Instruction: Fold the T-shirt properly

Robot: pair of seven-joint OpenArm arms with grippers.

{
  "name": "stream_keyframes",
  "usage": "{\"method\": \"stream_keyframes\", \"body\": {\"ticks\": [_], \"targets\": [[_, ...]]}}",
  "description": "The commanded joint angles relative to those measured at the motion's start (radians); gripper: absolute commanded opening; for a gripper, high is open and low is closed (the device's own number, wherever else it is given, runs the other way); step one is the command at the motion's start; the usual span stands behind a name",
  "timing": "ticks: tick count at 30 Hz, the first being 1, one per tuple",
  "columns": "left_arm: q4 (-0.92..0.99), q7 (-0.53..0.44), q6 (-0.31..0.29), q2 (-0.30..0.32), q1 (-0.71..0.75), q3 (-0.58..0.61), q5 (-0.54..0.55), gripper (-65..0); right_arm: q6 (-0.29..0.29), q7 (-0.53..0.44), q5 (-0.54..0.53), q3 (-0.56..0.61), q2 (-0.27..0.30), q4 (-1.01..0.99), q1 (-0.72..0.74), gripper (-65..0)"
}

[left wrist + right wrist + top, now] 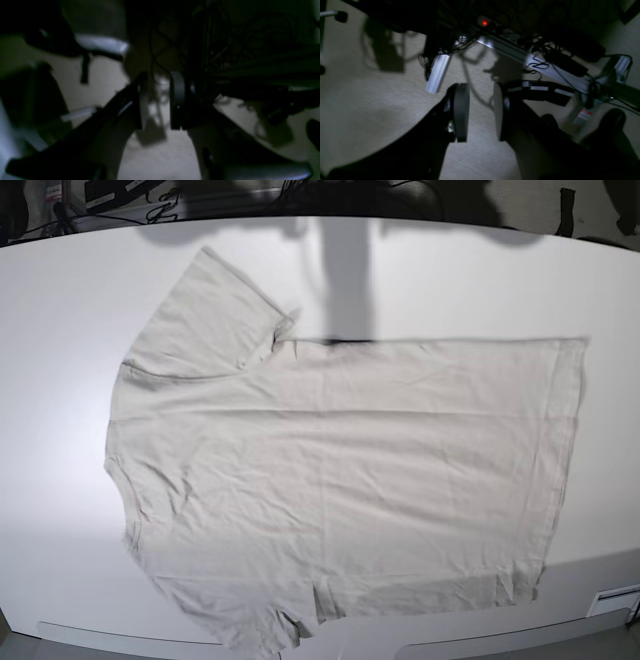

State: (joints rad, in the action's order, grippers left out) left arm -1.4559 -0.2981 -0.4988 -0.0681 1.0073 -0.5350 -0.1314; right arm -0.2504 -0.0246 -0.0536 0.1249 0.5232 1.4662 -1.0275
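The pale beige T-shirt (340, 470) lies spread flat on the white table (60, 320) in the base view, collar side to the left, bottom hem to the right, one sleeve at the upper left and one at the lower front edge. Neither gripper shows in the base view. In the left wrist view my left gripper (157, 101) is open and empty, looking down at carpet floor. In the right wrist view my right gripper (481, 112) is open and empty, also above the floor. The T-shirt is out of both wrist views.
Under the grippers are grey carpet (370, 107), aluminium frame bars (437, 72), black cables and a power strip with a red light (484, 23). A chair base (100, 45) shows in the left wrist view. Dark equipment lines the table's far edge (300, 195).
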Motion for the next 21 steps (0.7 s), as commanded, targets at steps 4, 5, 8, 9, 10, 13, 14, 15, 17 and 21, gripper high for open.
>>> {"method": "stream_keyframes", "body": {"ticks": [4, 5, 8, 9, 10, 13, 14, 15, 17, 21], "targets": [[-0.192, 0.054, -0.004, 0.003, 0.054, -0.004, 0.009, -49.7, -0.004, 0.029, -0.006, -0.011, 0.054, 0.174, -0.088, -47.2], [-0.231, 0.08, -0.004, 0.003, 0.053, -0.004, 0.009, -49.7, -0.003, 0.047, -0.006, -0.013, 0.064, 0.214, -0.102, -47.2], [-0.34, 0.118, -0.005, 0.006, 0.051, -0.004, -0.002, -49.3, -0.003, 0.098, -0.005, -0.028, 0.087, 0.321, -0.13, -47.2], [-0.375, 0.119, -0.005, 0.014, 0.051, -0.004, -0.023, -49.3, -0.003, 0.111, -0.005, -0.035, 0.092, 0.351, -0.135, -47.2], [-0.404, 0.119, -0.007, 0.023, 0.051, -0.002, -0.042, -49.3, -0.003, 0.124, -0.002, -0.045, 0.092, 0.38, -0.135, -47.2], [-0.478, 0.121, -0.006, 0.073, 0.051, 0.015, -0.084, -49.3, -0.003, 0.139, -0.002, -0.087, 0.092, 0.447, -0.134, -47.2], [-0.498, 0.132, -0.007, 0.092, 0.051, 0.024, -0.086, -49.3, -0.003, 0.139, -0.002, -0.105, 0.092, 0.466, -0.134, -47.2], [-0.519, 0.148, -0.006, 0.112, 0.051, 0.035, -0.085, -49.3, -0.003, 0.14, -0.002, -0.125, 0.092, 0.483, -0.134, -47.2], [-0.552, 0.178, -0.006, 0.158, 0.043, 0.055, -0.087, -49.3, -0.003, 0.153, -0.002, -0.164, 0.092, 0.512, -0.134, -47.2], [-0.574, 0.235, -0.006, 0.254, -0.023, 0.066, -0.098, -48.4, -0.004, 0.172, 0.041, -0.225, 0.092, 0.563, -0.133, -47.2]]}}
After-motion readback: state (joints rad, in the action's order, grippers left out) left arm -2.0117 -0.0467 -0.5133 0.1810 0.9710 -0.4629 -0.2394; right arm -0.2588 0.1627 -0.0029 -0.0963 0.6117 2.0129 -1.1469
